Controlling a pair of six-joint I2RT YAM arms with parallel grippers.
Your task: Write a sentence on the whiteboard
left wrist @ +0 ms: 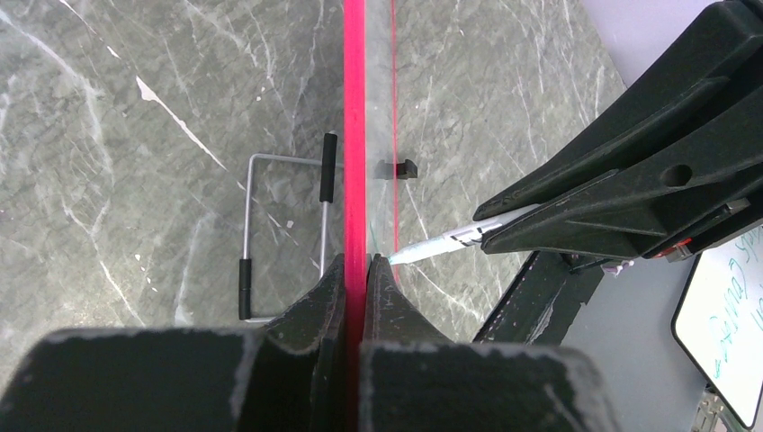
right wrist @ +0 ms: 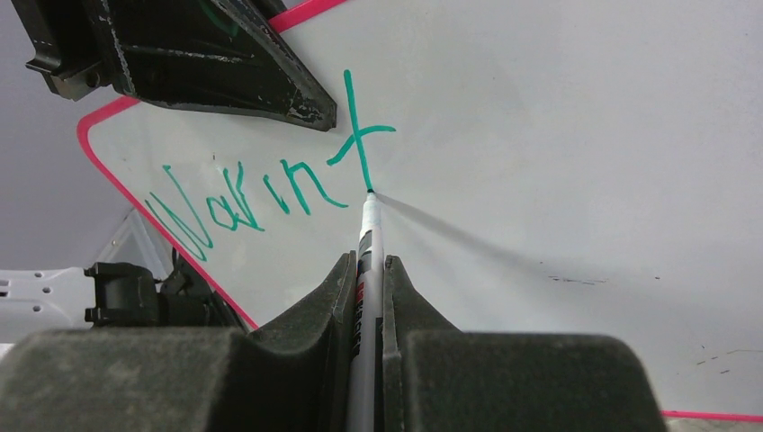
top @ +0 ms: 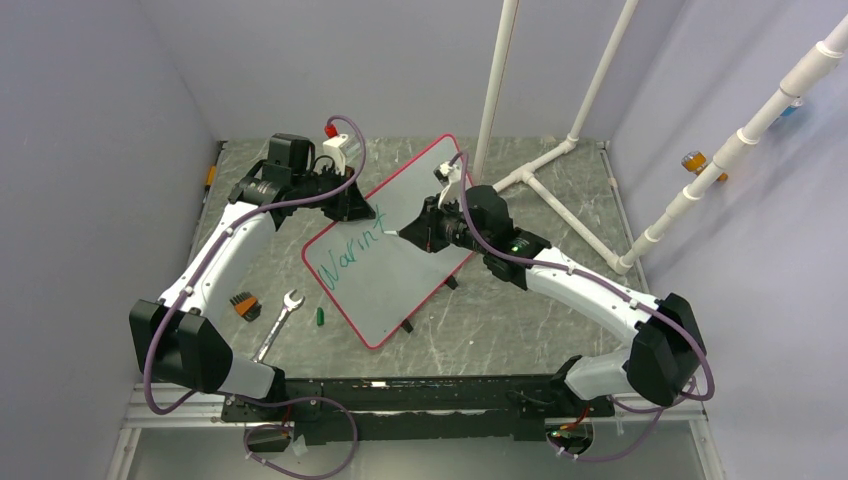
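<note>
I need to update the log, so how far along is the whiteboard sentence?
Done: green lettering reading roughly "Warint" on the whiteboard. In hand: the left gripper is shut on the board's red rim, and the right gripper is shut on a marker whose tip sits at the t's foot. Left: the remaining words; most of the board is bare.

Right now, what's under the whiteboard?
Two black feet poke out below the whiteboard, and a wire frame shows behind its red rim. The table beneath its middle is covered.
</note>
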